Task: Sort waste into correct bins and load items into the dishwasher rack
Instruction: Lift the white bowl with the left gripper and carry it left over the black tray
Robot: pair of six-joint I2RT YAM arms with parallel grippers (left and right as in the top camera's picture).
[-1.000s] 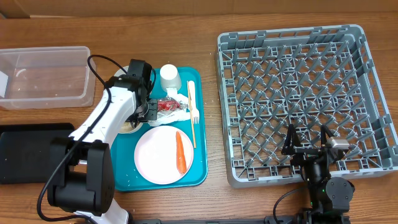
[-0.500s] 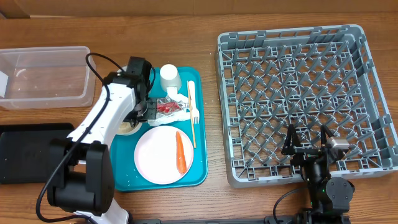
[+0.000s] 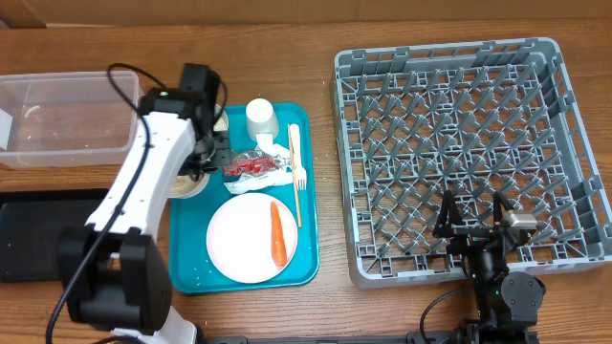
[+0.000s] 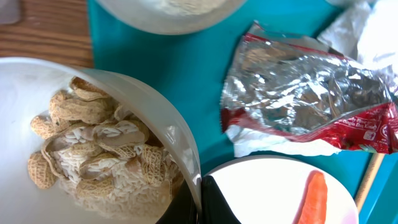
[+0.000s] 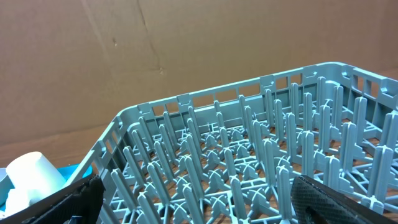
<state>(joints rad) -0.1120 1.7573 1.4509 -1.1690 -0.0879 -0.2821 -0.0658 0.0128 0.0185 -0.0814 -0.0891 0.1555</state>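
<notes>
Shows the end effector (image 4: 200, 190) at the bottom edge, pinched on the rim of a white bowl (image 4: 149, 106) heaped with nut pieces and rice crumbs (image 4: 99, 162). Shows a teal tray (image 4: 155, 62) beneath, with a crumpled foil wrapper (image 4: 305, 106) at right, touching a white napkin (image 4: 367, 31). Catches a plate (image 4: 261, 186) carrying a carrot (image 4: 314, 196), and a second bowl (image 4: 168, 9) up top.

Bowl (image 4: 155, 106) of nut pieces (image 4: 93, 162), seemingly aloft; carrot (image 3: 277, 234) flat on plate (image 3: 234, 247).
</notes>
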